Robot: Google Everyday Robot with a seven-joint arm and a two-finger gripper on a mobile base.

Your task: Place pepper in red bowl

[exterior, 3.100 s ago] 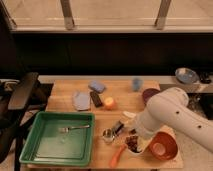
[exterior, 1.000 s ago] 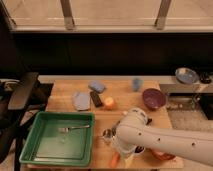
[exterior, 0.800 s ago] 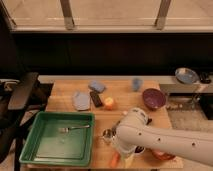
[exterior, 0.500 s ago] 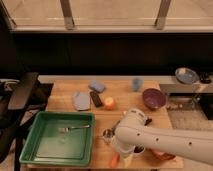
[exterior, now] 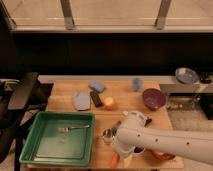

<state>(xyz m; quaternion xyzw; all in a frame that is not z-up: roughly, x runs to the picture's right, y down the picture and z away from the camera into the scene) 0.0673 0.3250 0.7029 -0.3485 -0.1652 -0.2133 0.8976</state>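
The white arm [exterior: 165,142] reaches in from the lower right across the front of the wooden worktop [exterior: 120,91]. Its rounded end covers the pincer [exterior: 119,151], which hangs low over the front edge, just right of the green tray [exterior: 35,150]. The pincer is partly open, but whether it touches anything cannot be told. The pepper [exterior: 114,160] shows only as a slim orange-red sliver below the arm's end, at the very front of the worktop. It is outside the red bowl [exterior: 161,156]. That bowl lies to the right of the pepper, mostly hidden under the arm, with only a strip of its rim showing. A small metal cup [exterior: 106,134] stands between the tray and the arm. A fork [exterior: 74,128] lies inside the tray near its back wall. Farther back, the purple bowl [exterior: 153,98] sits at the right side of the worktop. An orange ball [exterior: 109,103] rests near the middle, just beside a dark block [exterior: 96,98]. A blue cup [exterior: 136,83] stands near the rear edge. A grey bowl [exterior: 186,76] sits off to the right on a separate ledge.
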